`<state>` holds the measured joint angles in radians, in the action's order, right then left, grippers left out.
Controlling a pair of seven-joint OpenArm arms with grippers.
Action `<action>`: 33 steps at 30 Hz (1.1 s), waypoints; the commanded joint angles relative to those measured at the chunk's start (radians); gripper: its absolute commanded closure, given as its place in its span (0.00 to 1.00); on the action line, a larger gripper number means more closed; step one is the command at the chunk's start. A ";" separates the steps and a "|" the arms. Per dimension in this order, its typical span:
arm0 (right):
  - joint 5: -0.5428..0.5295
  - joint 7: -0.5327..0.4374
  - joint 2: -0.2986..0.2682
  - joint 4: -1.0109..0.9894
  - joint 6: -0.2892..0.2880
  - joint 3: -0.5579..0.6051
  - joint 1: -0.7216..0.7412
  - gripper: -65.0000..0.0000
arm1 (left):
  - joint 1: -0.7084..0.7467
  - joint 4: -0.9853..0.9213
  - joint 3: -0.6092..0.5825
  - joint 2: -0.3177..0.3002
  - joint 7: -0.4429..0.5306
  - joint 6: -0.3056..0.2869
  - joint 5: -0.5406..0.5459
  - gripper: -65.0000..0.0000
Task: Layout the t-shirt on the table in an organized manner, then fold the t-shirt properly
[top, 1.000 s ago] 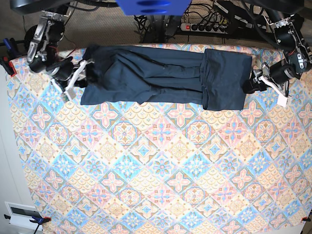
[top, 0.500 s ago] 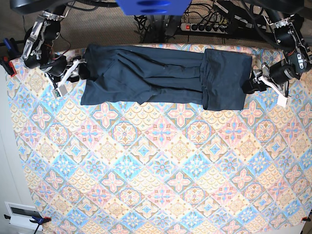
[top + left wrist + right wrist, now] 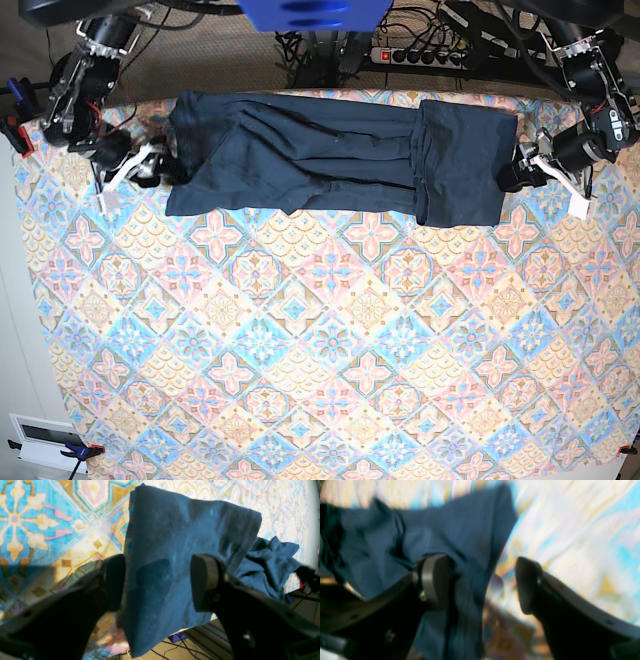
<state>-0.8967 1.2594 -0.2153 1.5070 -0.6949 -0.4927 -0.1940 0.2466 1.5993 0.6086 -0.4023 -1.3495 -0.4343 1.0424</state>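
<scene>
Patterned cloth in pink, blue and cream diamonds covers the bench point(image 3: 330, 360), the biggest thing in the base view. The t-shirt point(image 3: 330, 155), dark navy, lies along the bench's 12 o'clock edge as a long band, one end folded back over itself toward 3 o'clock (creases run down its middle). At 3 o'clock the left pincer point(image 3: 157, 582) stands wide apart, a flap of the navy cloth lying between its jaws, neither pad pressing it. At 9 o'clock the right pincer point(image 3: 480, 585) also gapes wide; its wrist view is blurred, with the cloth's edge beside one pad point(image 3: 433, 580).
</scene>
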 commanded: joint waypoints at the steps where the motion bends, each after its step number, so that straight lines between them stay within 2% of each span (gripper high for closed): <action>1: -0.012 -0.002 -0.011 0.008 -0.003 -0.014 -0.003 0.38 | -0.006 0.013 0.007 -0.022 0.014 -0.004 0.019 0.39; 7: -0.014 -0.004 -0.008 -0.001 -0.003 -0.014 0.000 0.38 | -0.006 0.013 0.007 -0.022 0.014 -0.004 0.019 0.39; 17: -0.014 -0.004 0.040 -0.003 -0.003 -0.014 0.001 0.38 | -0.006 0.013 0.007 -0.022 0.014 -0.004 0.019 0.39; 22: -0.011 -0.004 0.044 -0.003 -0.003 -0.007 0.001 0.38 | -0.006 0.013 0.007 -0.022 0.014 -0.004 0.019 0.39; 33: -0.009 -0.013 0.046 -0.079 -0.003 0.133 -0.008 0.38 | -0.006 0.013 0.007 -0.022 0.014 -0.004 0.019 0.39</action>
<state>-0.9405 1.2018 -0.1669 1.4269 -0.7040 -0.3660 -0.1989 0.2466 1.5993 0.6086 -0.4023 -1.3495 -0.4347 1.0431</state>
